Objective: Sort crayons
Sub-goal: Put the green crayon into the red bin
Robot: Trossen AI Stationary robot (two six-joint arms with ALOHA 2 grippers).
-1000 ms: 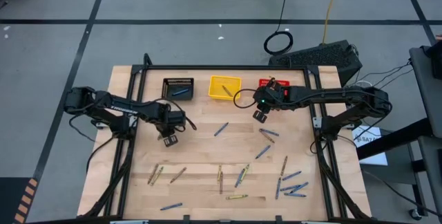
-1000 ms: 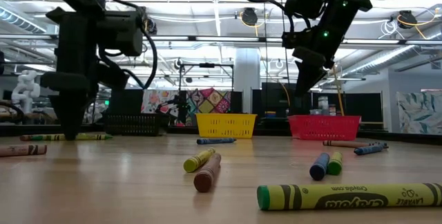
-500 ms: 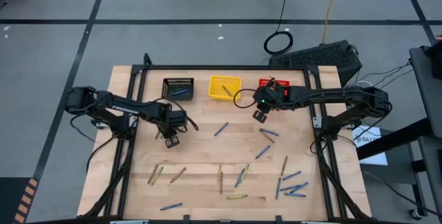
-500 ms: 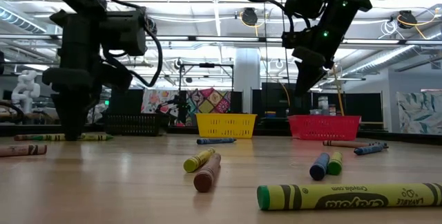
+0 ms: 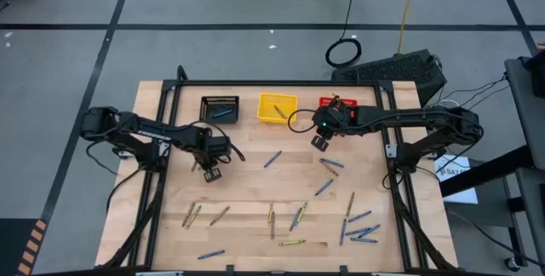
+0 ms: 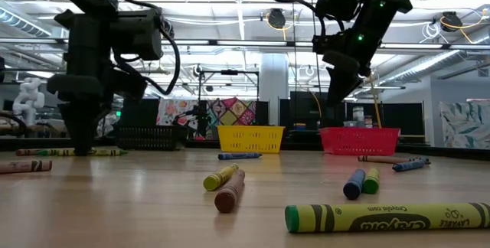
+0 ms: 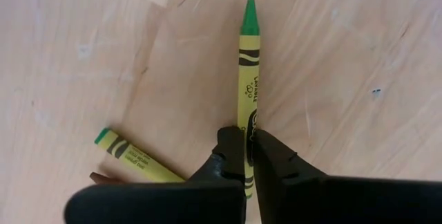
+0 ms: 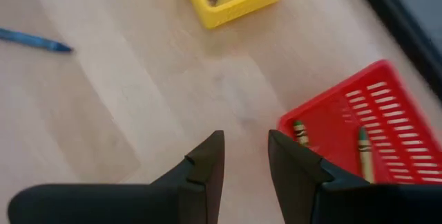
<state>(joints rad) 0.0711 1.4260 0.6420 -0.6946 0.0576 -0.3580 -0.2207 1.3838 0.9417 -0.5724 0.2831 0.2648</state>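
Left gripper (image 7: pixel 247 156) down at the table's left side, fingers closed on a green crayon (image 7: pixel 248 65) near its blunt end — most of its length sticks out past the fingertips. Another green crayon (image 7: pixel 137 157) and a brown one lie just beside the grip.

Right gripper (image 8: pixel 245 158) hangs between the yellow basket (image 8: pixel 235 3) and red basket (image 8: pixel 345 134) at the far edge, fingers apart, empty.

Loose crayons scattered over the near half (image 5: pixel 294 221); a few already in baskets.

Advice: lift straight up so the neighbours stay put. An end grip may let the crayon pivot — carry slowly. Two greens lie in the red basket, likely this one's home.
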